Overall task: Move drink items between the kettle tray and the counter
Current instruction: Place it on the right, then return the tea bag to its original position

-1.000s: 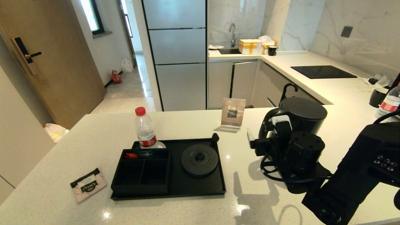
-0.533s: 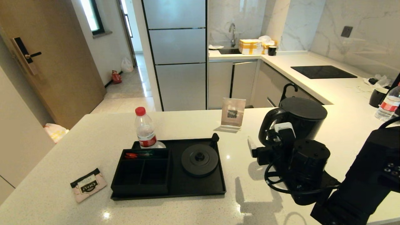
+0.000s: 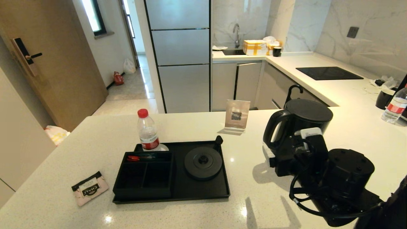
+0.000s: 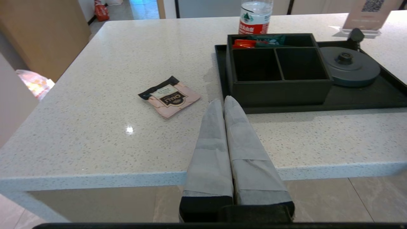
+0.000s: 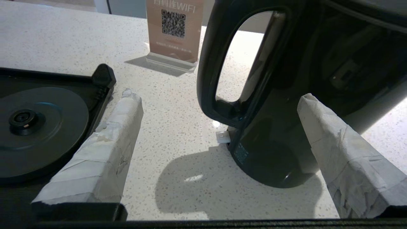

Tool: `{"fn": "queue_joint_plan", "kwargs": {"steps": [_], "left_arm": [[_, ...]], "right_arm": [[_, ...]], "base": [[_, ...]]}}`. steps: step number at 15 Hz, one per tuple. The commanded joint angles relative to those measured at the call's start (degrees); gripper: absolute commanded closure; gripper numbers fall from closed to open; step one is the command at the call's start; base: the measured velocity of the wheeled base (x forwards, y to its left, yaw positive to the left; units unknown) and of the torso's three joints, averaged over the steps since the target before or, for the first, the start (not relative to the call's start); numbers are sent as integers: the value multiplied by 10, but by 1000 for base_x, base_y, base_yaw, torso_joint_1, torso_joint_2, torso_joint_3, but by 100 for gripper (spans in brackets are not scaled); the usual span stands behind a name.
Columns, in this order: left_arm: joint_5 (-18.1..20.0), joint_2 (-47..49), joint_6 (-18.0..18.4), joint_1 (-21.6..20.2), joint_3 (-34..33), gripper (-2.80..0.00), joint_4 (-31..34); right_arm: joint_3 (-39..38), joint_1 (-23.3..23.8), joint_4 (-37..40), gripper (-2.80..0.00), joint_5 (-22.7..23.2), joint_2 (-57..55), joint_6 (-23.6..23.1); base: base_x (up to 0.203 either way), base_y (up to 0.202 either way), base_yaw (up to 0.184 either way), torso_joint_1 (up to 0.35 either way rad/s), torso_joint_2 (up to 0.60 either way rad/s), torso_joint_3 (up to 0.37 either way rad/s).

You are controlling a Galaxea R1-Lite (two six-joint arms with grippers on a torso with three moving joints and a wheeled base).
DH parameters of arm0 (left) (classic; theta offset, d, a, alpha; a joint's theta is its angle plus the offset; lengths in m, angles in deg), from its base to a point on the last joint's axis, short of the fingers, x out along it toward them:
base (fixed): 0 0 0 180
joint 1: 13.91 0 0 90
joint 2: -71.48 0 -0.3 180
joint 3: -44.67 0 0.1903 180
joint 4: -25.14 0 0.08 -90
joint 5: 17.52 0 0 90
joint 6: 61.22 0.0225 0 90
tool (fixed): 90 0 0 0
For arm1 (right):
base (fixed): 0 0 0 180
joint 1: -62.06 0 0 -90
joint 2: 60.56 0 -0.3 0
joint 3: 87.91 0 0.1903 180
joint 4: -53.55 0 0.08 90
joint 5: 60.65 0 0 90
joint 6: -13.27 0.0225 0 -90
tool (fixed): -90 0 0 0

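Note:
The matte-black kettle (image 3: 306, 119) stands upright on the white counter (image 3: 95, 140), to the right of the black kettle tray (image 3: 203, 194). Its base disc (image 3: 203, 163) is bare. My right gripper (image 3: 274, 150) hangs open just in front of the kettle. In the right wrist view the gripper (image 5: 219, 101) has the kettle (image 5: 286, 133) and its loop handle ahead of its wide-apart fingers, untouched. The pink tea sachet (image 3: 90, 188) lies flat on the counter left of the tray. My left gripper (image 4: 223, 102) is shut and empty at the counter's front edge, near the sachet (image 4: 169, 96).
A water bottle (image 3: 148, 131) stands at the tray's back left corner. Red packets (image 3: 136, 157) lie in the rear compartment. A QR-code sign (image 3: 237, 114) stands behind the tray. A second bottle (image 3: 393, 108) and a black cup (image 3: 383, 98) are at the far right.
My right arm has drawn back to the right and toward me, away from the kettle's handle, which now shows in full. The kettle, sachet and tray have not moved.

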Motion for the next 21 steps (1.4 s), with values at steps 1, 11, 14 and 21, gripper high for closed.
{"fn": "queue_joint_plan", "kwargs": {"steps": [1,11,14,21], "left_arm": [[0,0,0,0,0,0,0],[0,-1,0,1,0,0,0],[0,0,0,0,0,0,0],[0,0,0,1,0,0,0]], "right_arm": [[-19,0,-4,-280,0,49,-4],[58,54,449,0,-23,472,-7],[146,109,691,0,-38,626,-9],[267,328,1112,0,-13,994,-45]], "base": [[0,0,0,0,0,0],[0,0,0,0,0,0],[0,0,0,0,0,0],[0,0,0,0,0,0]]}}
